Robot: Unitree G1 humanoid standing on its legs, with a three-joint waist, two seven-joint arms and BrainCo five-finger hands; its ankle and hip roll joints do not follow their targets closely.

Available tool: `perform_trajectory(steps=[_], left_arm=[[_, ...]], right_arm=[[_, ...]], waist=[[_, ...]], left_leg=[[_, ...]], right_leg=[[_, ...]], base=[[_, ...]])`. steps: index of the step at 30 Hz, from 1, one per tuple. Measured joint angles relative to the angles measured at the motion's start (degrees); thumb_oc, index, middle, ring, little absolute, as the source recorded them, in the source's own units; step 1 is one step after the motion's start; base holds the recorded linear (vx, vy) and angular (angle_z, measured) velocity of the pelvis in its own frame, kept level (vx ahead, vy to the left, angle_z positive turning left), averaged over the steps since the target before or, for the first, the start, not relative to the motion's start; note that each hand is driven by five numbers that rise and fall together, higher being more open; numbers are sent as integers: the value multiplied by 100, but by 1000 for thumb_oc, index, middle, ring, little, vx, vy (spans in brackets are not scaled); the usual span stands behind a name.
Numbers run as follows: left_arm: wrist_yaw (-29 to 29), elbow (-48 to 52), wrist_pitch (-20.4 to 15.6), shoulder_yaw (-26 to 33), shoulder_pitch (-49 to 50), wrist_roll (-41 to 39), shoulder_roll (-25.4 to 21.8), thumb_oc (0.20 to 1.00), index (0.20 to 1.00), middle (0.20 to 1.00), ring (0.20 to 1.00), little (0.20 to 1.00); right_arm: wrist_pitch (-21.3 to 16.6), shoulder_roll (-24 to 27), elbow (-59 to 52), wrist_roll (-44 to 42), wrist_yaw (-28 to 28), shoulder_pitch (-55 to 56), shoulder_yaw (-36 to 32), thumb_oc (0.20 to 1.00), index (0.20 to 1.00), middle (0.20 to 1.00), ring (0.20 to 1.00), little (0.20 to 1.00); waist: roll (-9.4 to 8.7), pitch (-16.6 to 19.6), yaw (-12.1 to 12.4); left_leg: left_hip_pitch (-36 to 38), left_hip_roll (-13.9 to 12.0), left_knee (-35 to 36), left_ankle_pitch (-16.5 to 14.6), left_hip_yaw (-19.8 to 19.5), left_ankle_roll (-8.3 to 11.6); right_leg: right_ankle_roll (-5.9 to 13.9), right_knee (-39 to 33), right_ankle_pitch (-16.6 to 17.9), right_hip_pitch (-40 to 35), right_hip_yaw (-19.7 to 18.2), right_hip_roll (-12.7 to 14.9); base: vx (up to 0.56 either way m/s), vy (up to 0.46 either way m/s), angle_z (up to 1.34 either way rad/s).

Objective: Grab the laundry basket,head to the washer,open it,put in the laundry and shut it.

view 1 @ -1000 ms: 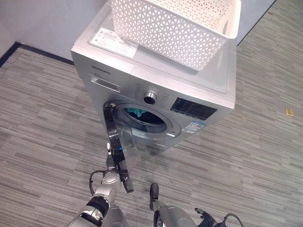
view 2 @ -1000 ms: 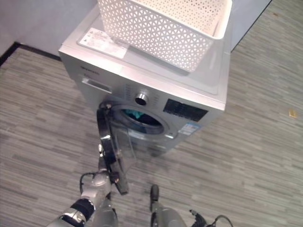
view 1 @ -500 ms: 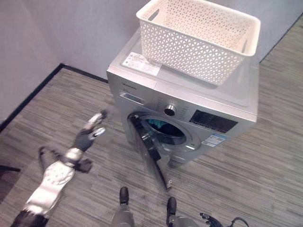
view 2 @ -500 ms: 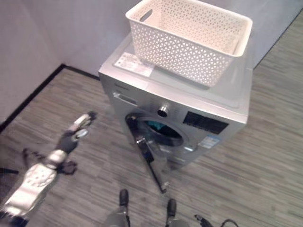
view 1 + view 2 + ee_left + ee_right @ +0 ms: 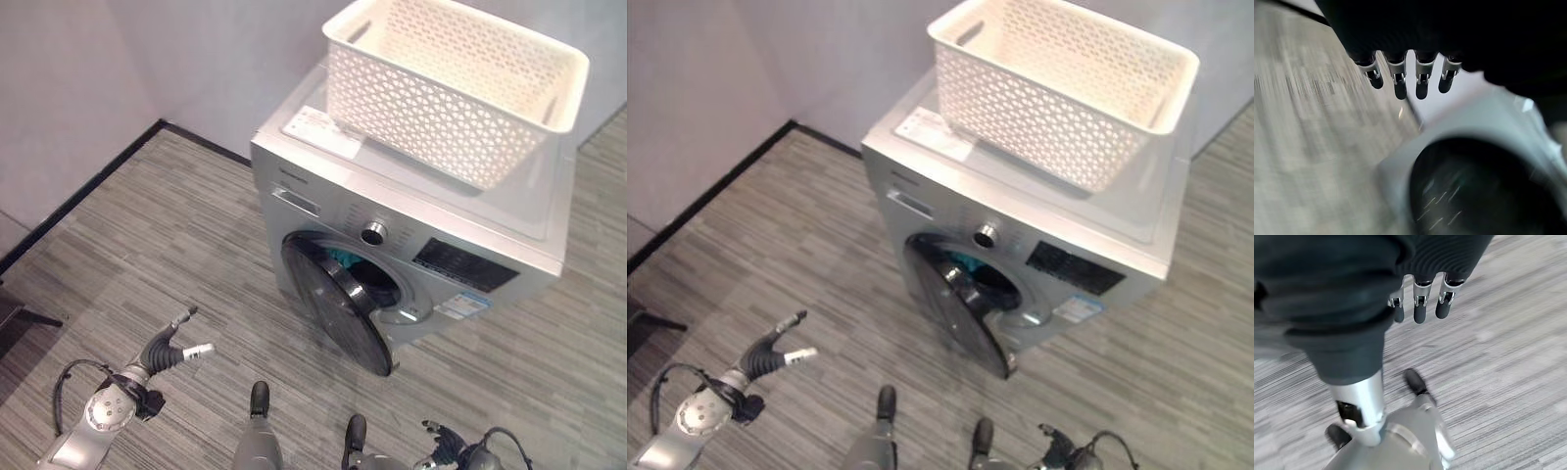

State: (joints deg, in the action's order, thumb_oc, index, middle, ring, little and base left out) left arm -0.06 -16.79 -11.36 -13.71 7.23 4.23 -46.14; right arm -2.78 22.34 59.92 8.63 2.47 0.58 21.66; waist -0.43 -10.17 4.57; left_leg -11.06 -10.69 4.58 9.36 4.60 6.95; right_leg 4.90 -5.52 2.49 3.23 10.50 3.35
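The washer stands against the wall with its round door swung partway in, not yet latched; through the gap I can see teal laundry lying in the drum. The white laundry basket sits on top of the washer and looks empty, so I judge that closing the door is what is left.

My left hand hangs out over the floor, well apart from the door, fingers straight and loose, holding nothing. My right hand hangs low by my side over the floor, fingers relaxed and empty too.

To do this well, I would bring my left hand to the door's outer face near its free edge, away from the hinge, and push flat with straight fingers toward the opening. A steady press through to the latch is better than a tap, since a light push may let the door bounce back. I should also check that no cloth sits on the rim.
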Motion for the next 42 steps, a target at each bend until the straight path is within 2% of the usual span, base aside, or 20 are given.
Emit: perform_trajectory(steps=[3,4,5,6,8,9,10,12,14,18,20,22,23,27,29,31,36,39,40,42], left_arm=[[116,-731,13,-1451,-1225,1114,-80,1000,1000,1000,1000,1000],[135,-889,-30,-1810,-1551,1494,-52,1000,1000,1000,1000,1000],[217,-1328,-36,-2720,-2310,1950,-38,1000,1000,1000,1000,1000],[225,-1755,-104,-3323,-3183,2628,176,1000,1000,1000,1000,1000],[390,-2605,-82,-4386,-4409,3229,709,1000,1000,1000,1000,1000],[422,-2964,-84,-4703,-4783,3452,940,1000,1000,1000,1000,1000],[554,-3553,-88,-4842,-5167,3772,1258,1000,1000,1000,1000,1000],[678,-4243,-18,-4768,-5490,4004,1561,1000,1000,1000,1000,1000],[802,-4571,13,-4693,-5467,4126,1512,1000,1000,1000,1000,1000],[905,-4947,227,-3810,-5566,4039,1184,1000,1000,1000,1000,1000],[999,-5497,499,-3336,-5817,3620,631,1000,1000,1000,1000,1000],[1006,-5731,563,-2789,-5953,3188,393,1000,1000,1000,1000,1000],[1104,-5846,777,-2615,-6091,2691,265,1000,1000,1000,1000,1000],[1293,-5834,870,-2561,-6314,1349,367,1000,1000,1000,1000,1000],[1342,-5807,944,-2298,-6492,394,525,1000,1000,1000,1000,1000],[1526,-5615,947,-1652,-6633,-678,676,1000,1000,1000,1000,1000],[1817,-4607,858,-1337,-6322,-2034,869,1000,1000,1000,1000,1000],[1846,-2827,201,-578,-4670,-2517,1104,1000,1000,1000,1000,1000],[1685,-2156,-173,-267,-3789,-2702,1330,1000,1000,1000,1000,1000],[1387,-1830,-458,-74,-2880,-2907,1937,1000,1000,1000,1000,1000]], right_arm=[[-3,-16,222,8,-100,-63,86,1000,1000,1000,1000,1000],[-8,9,215,9,-134,-90,146,1000,1000,1000,1000,1000],[-80,62,193,12,-197,-115,302,1000,1000,1000,1000,1000],[-141,75,97,17,-262,-268,387,1000,1000,1000,1000,1000],[-204,119,98,19,-351,-353,551,1000,1000,1000,1000,1000],[-208,122,86,17,-370,-438,616,1000,1000,1000,1000,1000],[-218,135,-31,11,-393,-609,733,1000,1000,1000,1000,1000],[-319,140,-225,1,-473,-740,760,1000,1000,1000,1000,1000],[-344,262,-569,-29,-500,-703,764,1000,1000,1000,1000,1000],[-374,379,-998,-125,-551,-655,754,1000,1000,1000,1000,1000],[-395,383,-1409,-123,-580,-649,758,1000,1000,1000,1000,1000],[-415,361,-1434,-134,-606,-596,732,1000,1000,1000,1000,1000],[-421,352,-1393,-157,-607,-507,712,1000,1000,1000,1000,1000],[-365,84,-1002,-226,-613,-486,889,1000,1000,1000,1000,1000],[-352,-68,-812,-226,-636,-564,937,1000,1000,1000,1000,1000],[-278,-217,-523,-229,-641,-700,941,1000,1000,1000,1000,1000],[-242,-283,-536,-336,-746,-773,859,1000,1000,1000,1000,1000],[-208,-319,-449,-331,-763,-724,663,1000,1000,1000,1000,1000],[-206,-387,-399,-325,-763,-690,575,1000,1000,1000,1000,1000],[-206,-443,-250,-321,-749,-560,400,1000,1000,1000,1000,1000]], waist=[[-2,-35,-25],[-37,-64,-170],[-49,-71,-277],[-137,-144,-488],[-196,-232,-655],[-233,-253,-786],[-372,-325,-1000],[-505,-408,-1218],[-571,-440,-1435],[-759,-519,-1495],[-1061,-556,-1596],[-1205,-552,-1638],[-1248,-541,-1612],[-1308,-542,-1470],[-1314,-540,-1431],[-1306,-546,-1357],[-1253,-567,-1244],[-1058,-624,-1148],[-945,-636,-1103],[-774,-595,-1028]], left_leg=[[-6,-10,36,19,68,4],[-12,-9,40,23,94,9],[-42,-3,50,28,96,16],[-115,-31,60,35,214,35],[-243,-32,56,74,252,16],[-308,-32,56,88,280,1],[-314,-53,57,84,468,-7],[-345,-85,62,83,618,-11],[-388,-148,64,71,730,-6],[-398,-291,67,38,856,38],[-417,-374,67,32,1003,62],[-446,-397,67,29,1036,77],[-586,-408,66,50,1002,100],[-743,-340,66,80,939,102],[-791,-288,66,86,862,91],[-849,-240,66,105,790,62],[-795,-35,65,103,688,-45],[-549,57,69,49,716,-108],[-368,72,69,8,716,-109],[-56,87,71,-99,748,-104]], right_leg=[[0,1,31,64,-59,-2],[1,-1,55,108,-91,-1],[6,0,58,151,-98,4],[17,-1,110,277,-214,-2],[20,2,163,435,-253,0],[16,2,195,513,-286,-1],[20,2,248,646,-451,-6],[-19,50,330,770,-577,-24],[-42,52,392,885,-703,-83],[-41,52,433,1009,-852,-241],[-81,52,475,1129,-986,-322],[-78,50,472,1184,-1018,-345],[-99,49,488,1295,-981,-342],[-96,49,500,1408,-960,-269],[-70,49,482,1407,-893,-213],[-62,49,478,1413,-811,-164],[21,51,434,1268,-655,36],[81,51,402,1039,-655,133],[107,51,375,850,-649,149],[152,25,291,556,-677,178]], base=[[-33,58,-10],[-43,37,-8],[-92,55,-27],[-82,65,-29],[-78,60,-22],[-76,53,-36],[-49,50,-54],[-47,31,-49],[-31,27,-30],[-23,28,-26],[-4,16,-36],[0,3,-9],[-8,11,6],[13,25,12],[17,32,18],[11,21,22],[5,32,18],[58,34,3],[85,12,-3],[80,2,0]])
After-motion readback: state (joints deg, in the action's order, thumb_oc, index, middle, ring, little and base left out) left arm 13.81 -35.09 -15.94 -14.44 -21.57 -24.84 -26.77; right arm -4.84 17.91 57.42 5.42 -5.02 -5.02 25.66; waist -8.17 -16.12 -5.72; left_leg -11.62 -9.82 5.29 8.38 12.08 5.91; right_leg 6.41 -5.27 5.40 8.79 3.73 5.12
